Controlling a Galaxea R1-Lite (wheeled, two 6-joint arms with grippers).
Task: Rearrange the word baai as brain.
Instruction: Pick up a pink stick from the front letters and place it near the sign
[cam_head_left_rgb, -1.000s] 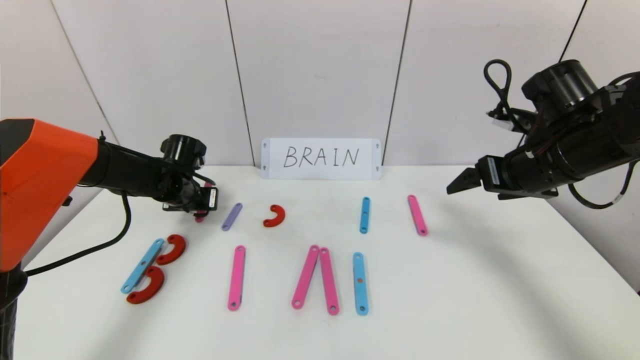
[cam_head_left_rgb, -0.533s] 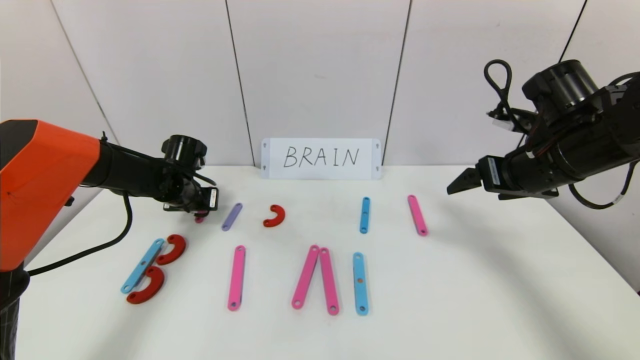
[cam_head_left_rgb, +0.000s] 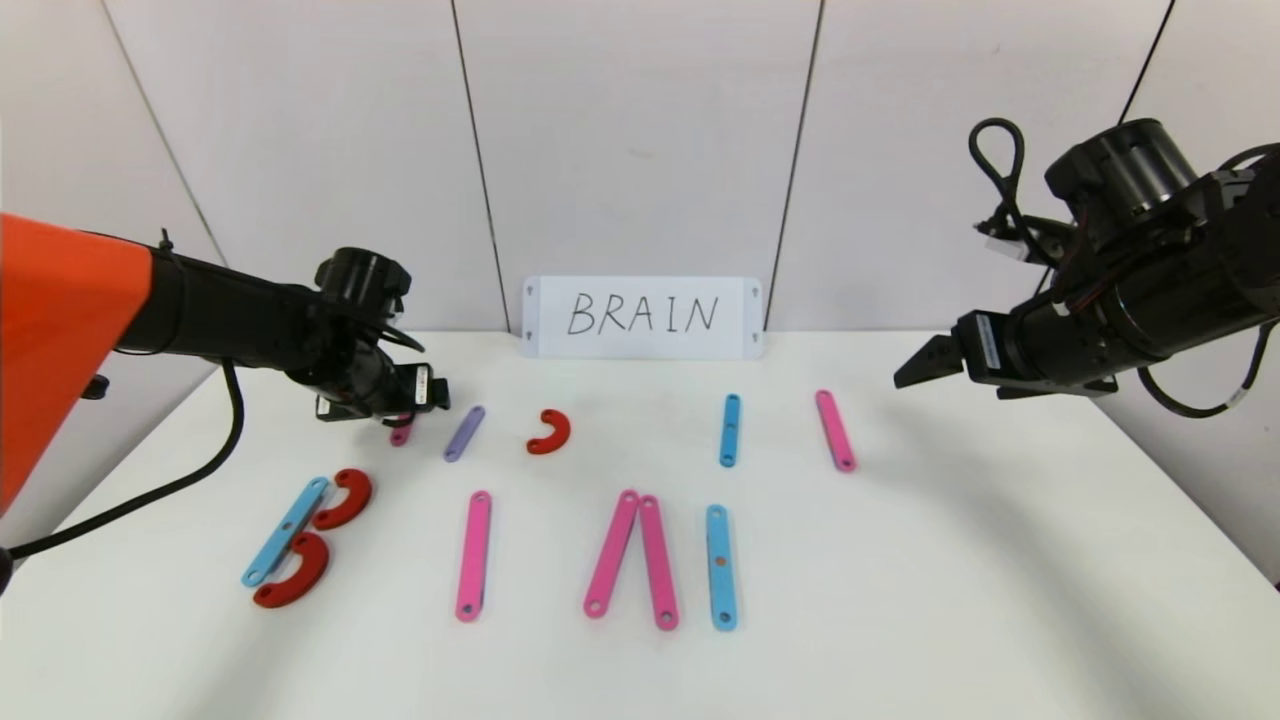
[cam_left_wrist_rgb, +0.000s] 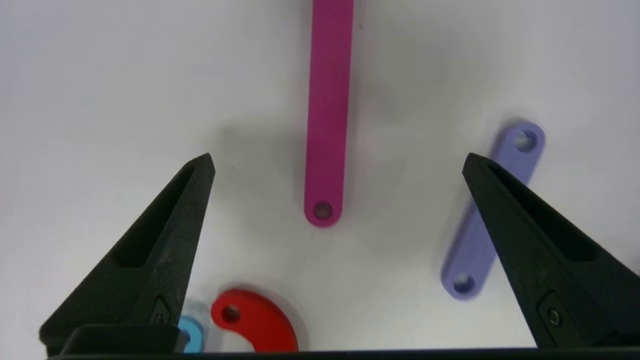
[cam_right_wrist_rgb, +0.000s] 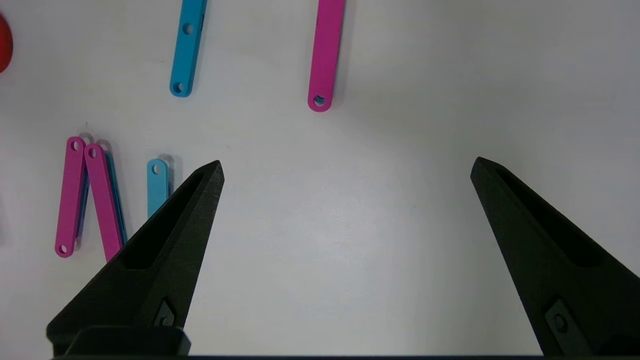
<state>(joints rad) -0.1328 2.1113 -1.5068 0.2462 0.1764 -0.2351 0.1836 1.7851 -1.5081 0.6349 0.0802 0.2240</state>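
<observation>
Left end effector (cam_left_wrist_rgb: 335, 165), spread wide, hangs over a pink strip (cam_left_wrist_rgb: 327, 115) near the table's back-left corner; withdrawing low could nudge the purple strip (cam_left_wrist_rgb: 492, 210) beside it.

Orange shell on the black left arm (cam_head_left_rgb: 200, 325), looped black cables, 2 tapered matte-black fingers (cam_left_wrist_rgb: 150, 250) with small screws.

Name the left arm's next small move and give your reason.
Probably move the left gripper forward and down over the purple strip. Its jaws stand wide open with the pink strip lying flat on the table between them, apart from the purple strip, so that strip looks set down.
</observation>
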